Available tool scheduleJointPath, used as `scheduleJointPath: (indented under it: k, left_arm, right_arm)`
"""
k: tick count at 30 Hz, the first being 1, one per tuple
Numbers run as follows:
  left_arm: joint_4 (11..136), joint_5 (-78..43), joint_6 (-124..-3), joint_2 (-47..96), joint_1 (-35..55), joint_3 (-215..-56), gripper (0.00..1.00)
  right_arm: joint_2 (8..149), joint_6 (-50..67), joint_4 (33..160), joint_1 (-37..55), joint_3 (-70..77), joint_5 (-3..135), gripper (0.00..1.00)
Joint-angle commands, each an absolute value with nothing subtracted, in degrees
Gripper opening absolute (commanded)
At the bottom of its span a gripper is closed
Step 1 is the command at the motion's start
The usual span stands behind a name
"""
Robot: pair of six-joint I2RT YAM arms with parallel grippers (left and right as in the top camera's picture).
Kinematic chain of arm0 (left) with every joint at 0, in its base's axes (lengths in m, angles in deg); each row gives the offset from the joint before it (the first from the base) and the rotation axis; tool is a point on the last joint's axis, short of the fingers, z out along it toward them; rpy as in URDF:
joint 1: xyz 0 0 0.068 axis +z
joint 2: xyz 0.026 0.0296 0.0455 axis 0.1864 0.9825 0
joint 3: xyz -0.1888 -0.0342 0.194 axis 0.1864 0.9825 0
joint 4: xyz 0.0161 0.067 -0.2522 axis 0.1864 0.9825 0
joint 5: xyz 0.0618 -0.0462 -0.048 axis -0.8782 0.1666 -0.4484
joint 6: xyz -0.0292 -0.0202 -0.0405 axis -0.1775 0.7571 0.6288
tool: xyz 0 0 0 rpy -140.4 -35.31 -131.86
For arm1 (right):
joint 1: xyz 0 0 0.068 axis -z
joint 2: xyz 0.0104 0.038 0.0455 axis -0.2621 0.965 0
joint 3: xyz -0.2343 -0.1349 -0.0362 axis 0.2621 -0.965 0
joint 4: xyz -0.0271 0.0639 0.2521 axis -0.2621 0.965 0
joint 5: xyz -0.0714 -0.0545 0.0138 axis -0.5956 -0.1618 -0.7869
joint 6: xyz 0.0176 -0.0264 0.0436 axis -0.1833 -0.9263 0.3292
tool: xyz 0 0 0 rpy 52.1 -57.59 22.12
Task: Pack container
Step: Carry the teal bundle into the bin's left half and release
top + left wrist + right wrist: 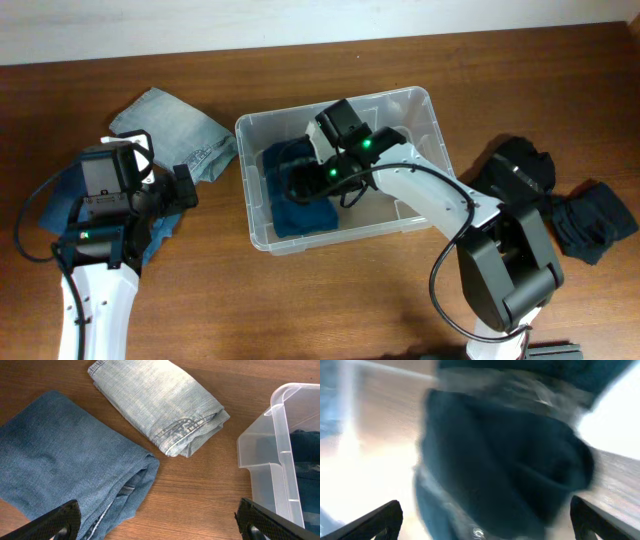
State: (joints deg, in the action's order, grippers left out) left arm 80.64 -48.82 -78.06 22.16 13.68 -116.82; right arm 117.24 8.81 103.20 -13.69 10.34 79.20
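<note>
Brown wooden table (330,300), viewed from above, with two robot arms reaching in from the near edge. Nearest, on the left, the left gripper (162,525) is held empty with fingers spread above folded mid-blue jeans (60,460), seemingly lined up for a pick. At centre, the clear container (420,130) is placed within both arms' reach. Inside it, the right gripper (490,520) is held low, fingers apart, over a dark blue garment (305,215). Farther back, pale folded jeans (185,135) are laid. Black clothes (520,165) are piled at the right.
</note>
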Motion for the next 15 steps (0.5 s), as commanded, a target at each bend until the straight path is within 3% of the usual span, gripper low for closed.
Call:
scheduleJointPath:
  k: [1,9,15]
  left_arm:
    - [80.7,-49.6,-79.0,22.0,13.9,-117.8,1.00]
    - [80.7,-49.7,-79.0,22.0,13.9,-117.8,0.99]
    - [80.7,-49.6,-79.0,22.0,13.9,-117.8,0.99]
  right_arm:
    - [115.1,6.5,106.5,-11.3,12.5,69.9,0.98]
    - [97.6,3.7,113.6,0.6,19.3,53.1,0.98]
    - [91.6,8.4,119.9,22.1,19.3,54.6,0.98]
